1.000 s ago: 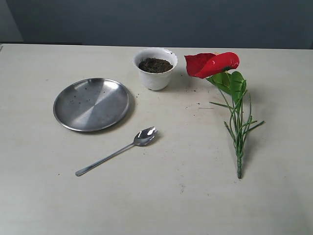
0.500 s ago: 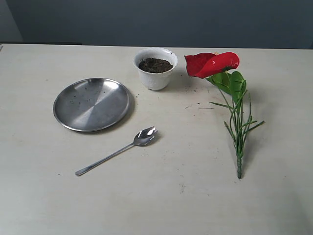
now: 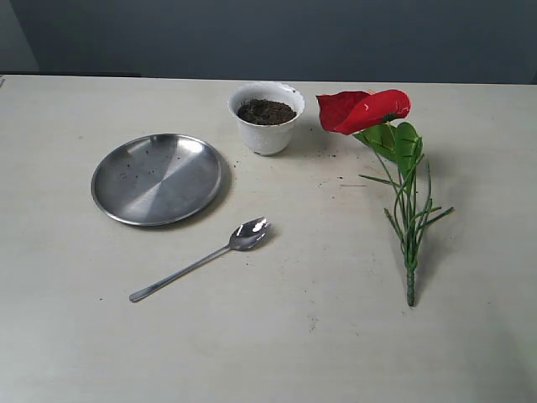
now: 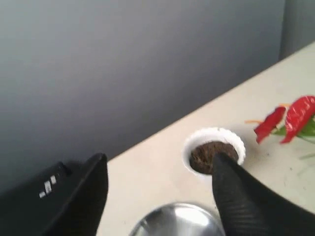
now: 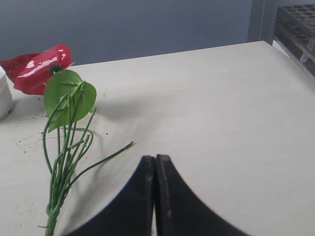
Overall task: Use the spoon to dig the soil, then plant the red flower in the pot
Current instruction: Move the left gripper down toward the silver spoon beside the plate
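Observation:
The silver spoon (image 3: 201,259) lies on the table in front of the steel plate, bowl toward the back right. Dark soil (image 3: 267,112) fills the white pot (image 3: 267,134) at the back middle. To the pot's right the red flower (image 3: 364,110) lies flat, its stem running toward the front. Neither gripper shows in the exterior view. In the left wrist view my left gripper (image 4: 160,164) stands open and empty, high above the table, with the pot (image 4: 214,135) and soil (image 4: 209,154) beyond it. My right gripper (image 5: 155,158) is shut on nothing, well clear of the flower's stem (image 5: 64,162).
A round steel plate (image 3: 157,178) with a few soil crumbs sits left of the pot; its rim (image 4: 177,211) shows in the left wrist view. Soil specks dot the table near the flower. A dark rack (image 5: 298,27) stands beyond the table's edge in the right wrist view.

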Controlling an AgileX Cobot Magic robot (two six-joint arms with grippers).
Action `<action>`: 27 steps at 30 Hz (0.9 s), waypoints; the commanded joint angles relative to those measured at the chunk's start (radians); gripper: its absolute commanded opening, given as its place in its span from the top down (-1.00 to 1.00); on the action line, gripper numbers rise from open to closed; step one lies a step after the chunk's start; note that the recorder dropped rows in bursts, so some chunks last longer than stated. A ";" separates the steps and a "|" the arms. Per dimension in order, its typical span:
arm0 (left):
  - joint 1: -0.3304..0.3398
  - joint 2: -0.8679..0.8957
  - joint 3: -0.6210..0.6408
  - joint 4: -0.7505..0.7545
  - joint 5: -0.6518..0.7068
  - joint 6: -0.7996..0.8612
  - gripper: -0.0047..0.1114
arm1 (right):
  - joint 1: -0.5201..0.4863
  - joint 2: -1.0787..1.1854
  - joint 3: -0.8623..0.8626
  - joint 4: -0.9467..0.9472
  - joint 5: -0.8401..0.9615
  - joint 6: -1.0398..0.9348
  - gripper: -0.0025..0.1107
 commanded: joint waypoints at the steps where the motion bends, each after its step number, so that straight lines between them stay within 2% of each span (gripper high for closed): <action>1: -0.037 0.112 -0.059 -0.012 0.154 0.041 -0.10 | -0.004 -0.004 0.002 0.001 -0.011 -0.001 0.96; 11: -0.047 0.305 -0.184 -0.053 0.317 0.080 -0.10 | -0.004 -0.004 0.002 0.001 -0.011 -0.001 0.96; 17: -0.047 0.416 -0.220 -0.099 0.345 0.111 -0.09 | 0.000 -0.004 0.002 -0.001 -0.009 -0.001 0.96; 21: -0.047 0.483 -0.251 -0.092 0.440 0.116 -0.09 | 0.000 -0.004 0.002 -0.001 -0.009 -0.001 0.96; 27: -0.047 0.566 -0.252 -0.117 0.468 0.237 -0.09 | 0.000 -0.004 0.002 -0.001 -0.009 -0.001 0.96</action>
